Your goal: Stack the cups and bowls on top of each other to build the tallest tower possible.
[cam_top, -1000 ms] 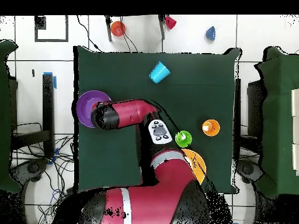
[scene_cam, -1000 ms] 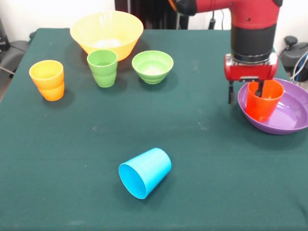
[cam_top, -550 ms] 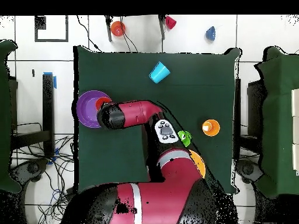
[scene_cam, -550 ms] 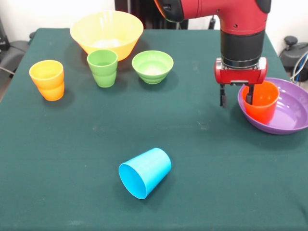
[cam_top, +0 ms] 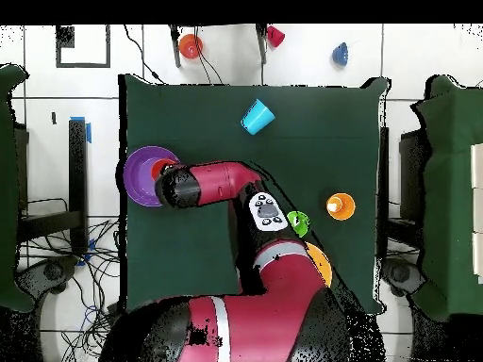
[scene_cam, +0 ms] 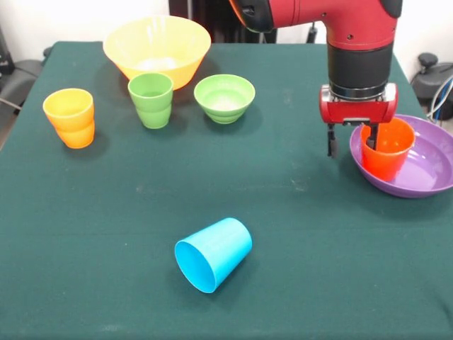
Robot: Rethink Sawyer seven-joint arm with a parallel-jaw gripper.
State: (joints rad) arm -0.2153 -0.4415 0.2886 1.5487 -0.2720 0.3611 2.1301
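Note:
An orange cup (scene_cam: 388, 150) stands upright inside the wide purple bowl (scene_cam: 427, 187) at the right. My gripper (scene_cam: 351, 142) hangs open just over the cup's left rim, one finger outside the bowl and the other over the cup's mouth, holding nothing. A light blue cup (scene_cam: 213, 253) lies on its side near the front, mouth facing front-left. At the back stand a yellow-orange cup (scene_cam: 69, 117), a green cup (scene_cam: 151, 99), a light green bowl (scene_cam: 224, 98) and a large yellow bowl (scene_cam: 156, 49). In the overhead view the arm hides the gripper beside the purple bowl (cam_top: 140, 175).
In the overhead view an orange bowl (cam_top: 191, 45), a magenta cup (cam_top: 275, 36) and a blue bowl (cam_top: 341, 54) lie on the floor beyond the table's far edge. The arm (cam_top: 212, 182) reaches across the table's right half in the front view.
The gripper has come down a little toward the orange cup, drifted left, then back right. The cup stays upright in the purple bowl.

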